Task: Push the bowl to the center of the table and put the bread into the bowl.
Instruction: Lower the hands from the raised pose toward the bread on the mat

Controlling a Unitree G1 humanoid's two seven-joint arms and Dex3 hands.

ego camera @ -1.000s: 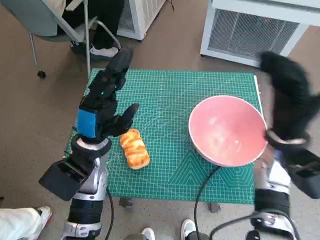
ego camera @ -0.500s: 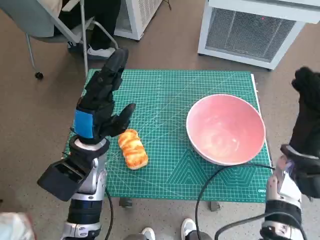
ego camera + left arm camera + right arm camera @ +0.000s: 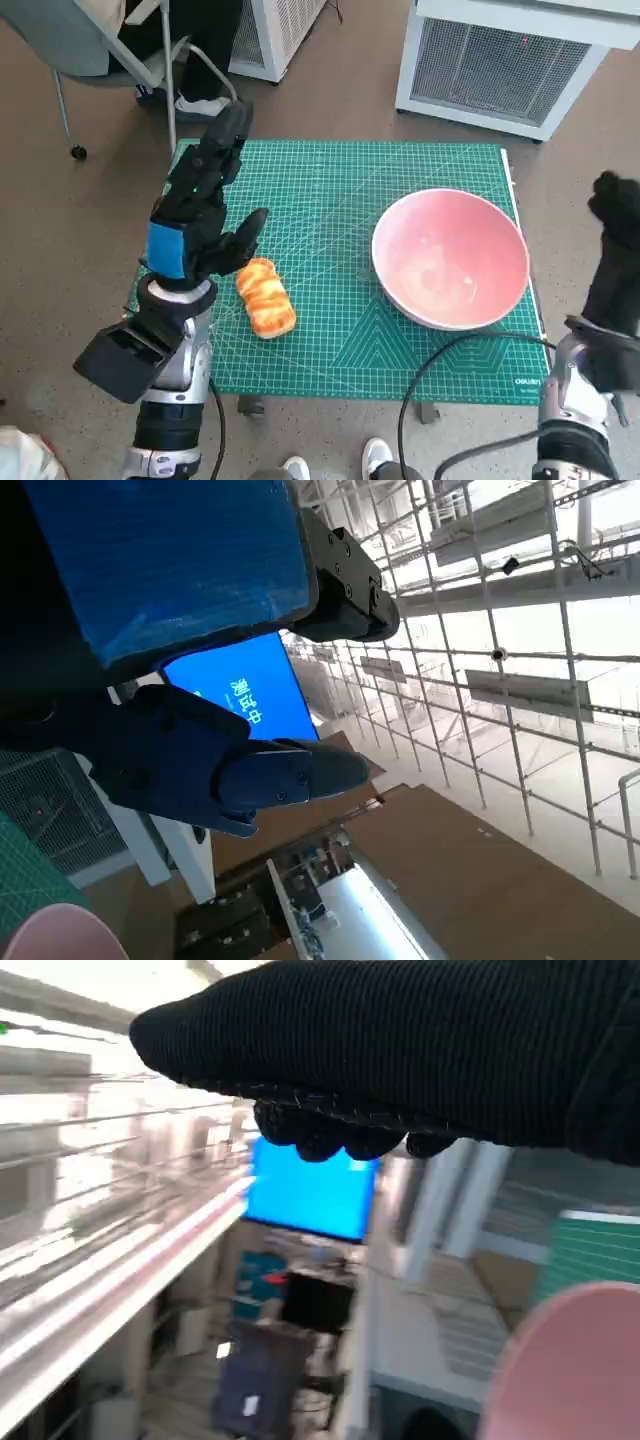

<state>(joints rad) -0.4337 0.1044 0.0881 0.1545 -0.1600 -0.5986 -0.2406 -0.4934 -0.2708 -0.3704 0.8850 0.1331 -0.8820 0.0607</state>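
Note:
The pink bowl [image 3: 450,258] sits on the right half of the green cutting mat [image 3: 340,180], close to the mat's right edge. A golden bread roll [image 3: 266,297] lies on the mat's left front part. My left hand [image 3: 200,200] is raised above the mat's left side, just behind the bread, fingers spread and holding nothing. My gloved right hand [image 3: 618,245] is up beyond the table's right edge, apart from the bowl and empty. A slice of the bowl's rim [image 3: 570,1360] shows in the right wrist view under the glove [image 3: 420,1050]. The left wrist view shows the taped back [image 3: 160,560].
A white ventilated unit [image 3: 500,60] stands behind the table. A chair [image 3: 110,60] and a person's legs and shoe [image 3: 205,100] are at the back left. A black cable [image 3: 430,370] hangs over the table's front edge near the bowl.
My right hand has drawn away from the bowl's right side, out past the table edge. The bowl, the bread and my left hand stay about where they were.

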